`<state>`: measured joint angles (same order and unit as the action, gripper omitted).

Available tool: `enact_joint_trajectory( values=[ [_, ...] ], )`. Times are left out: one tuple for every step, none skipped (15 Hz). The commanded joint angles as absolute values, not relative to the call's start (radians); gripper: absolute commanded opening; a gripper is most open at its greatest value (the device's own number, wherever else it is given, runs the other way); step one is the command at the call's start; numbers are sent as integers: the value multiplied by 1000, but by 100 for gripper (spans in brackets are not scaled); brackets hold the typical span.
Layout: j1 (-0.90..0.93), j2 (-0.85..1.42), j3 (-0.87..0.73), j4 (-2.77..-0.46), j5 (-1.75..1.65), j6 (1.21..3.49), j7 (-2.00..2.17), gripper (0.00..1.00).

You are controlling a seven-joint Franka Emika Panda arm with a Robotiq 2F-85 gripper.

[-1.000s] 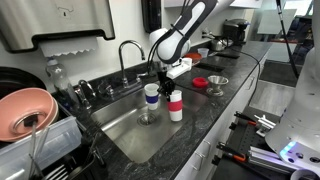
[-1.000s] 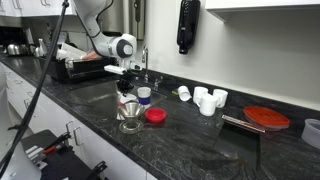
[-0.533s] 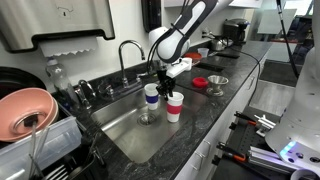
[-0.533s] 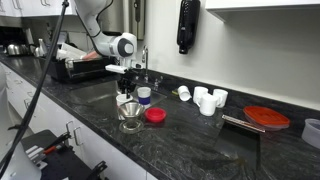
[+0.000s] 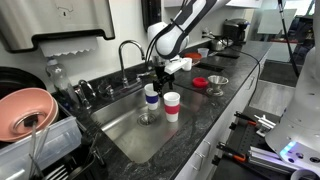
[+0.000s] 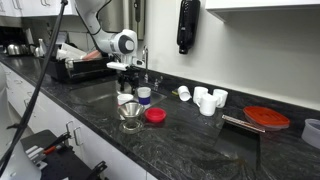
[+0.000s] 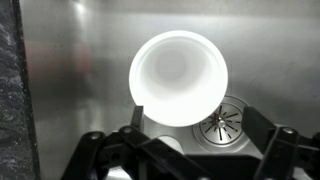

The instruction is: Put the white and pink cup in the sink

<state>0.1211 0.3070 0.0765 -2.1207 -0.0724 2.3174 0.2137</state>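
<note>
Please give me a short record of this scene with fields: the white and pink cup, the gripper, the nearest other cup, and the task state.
white and pink cup: upright on the floor of the sink, beside the drain
gripper: above the cup, jaws open, holding nothing
blue-banded cup: upright, close beside the white and pink cup
task state: the cup appears to be placed in the sink

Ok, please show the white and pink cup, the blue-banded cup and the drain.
white and pink cup (image 5: 172, 106), exterior view, its side
blue-banded cup (image 5: 151, 95), exterior view, its band
drain (image 7: 223, 126), wrist view, its grate
</note>
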Motion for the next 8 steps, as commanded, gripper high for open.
enact_joint_trajectory(
  values=[
    [99,243,108,-2116,63,2237,137,100],
    [124,279,81,-2115,-2,2292,188,100],
    [123,260,88,-2114,26,2269,173,100],
    [122,247,91,-2114,36,2257,169,100],
    [122,242,92,-2116,38,2252,169,100],
    [121,243,92,-2117,38,2252,168,100],
    [120,245,91,-2118,38,2252,168,100],
    [120,246,91,-2119,38,2252,168,100]
  ],
)
